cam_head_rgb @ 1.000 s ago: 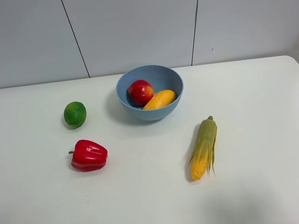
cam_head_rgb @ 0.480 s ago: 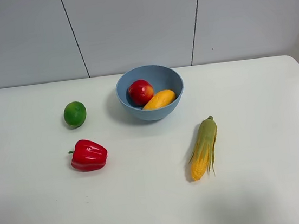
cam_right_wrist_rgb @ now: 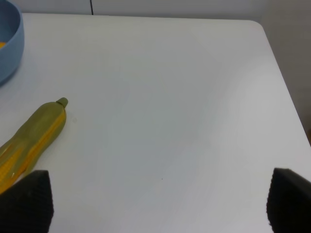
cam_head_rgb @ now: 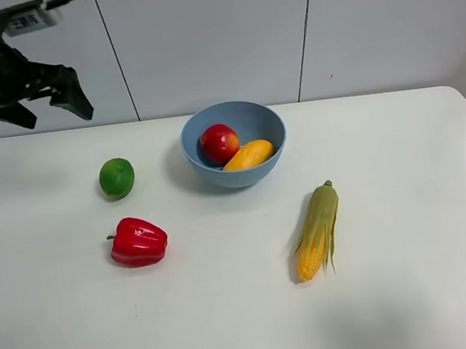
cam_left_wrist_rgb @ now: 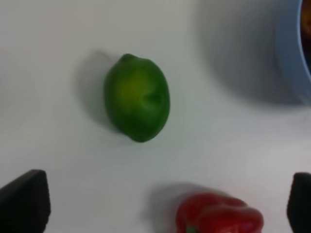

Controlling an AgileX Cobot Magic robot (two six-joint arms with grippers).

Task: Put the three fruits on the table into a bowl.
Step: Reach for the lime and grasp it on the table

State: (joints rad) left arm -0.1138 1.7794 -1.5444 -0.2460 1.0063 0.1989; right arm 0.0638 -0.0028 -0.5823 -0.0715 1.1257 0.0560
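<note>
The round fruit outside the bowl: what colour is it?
Green all over; the lime shows best in the left wrist view.

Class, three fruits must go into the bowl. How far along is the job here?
Done: the apple and the mango lie in the blue bowl. In hand: nothing yet; the left fingers hover open and empty near the lime. Left: the lime, on the table near the red pepper.

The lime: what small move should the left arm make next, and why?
Probably bring the left gripper down over the lime. Its jaws stand wide open and empty, high above the lime, and the lime is the only fruit outside the bowl; the apple and the mango already lie inside.
</note>
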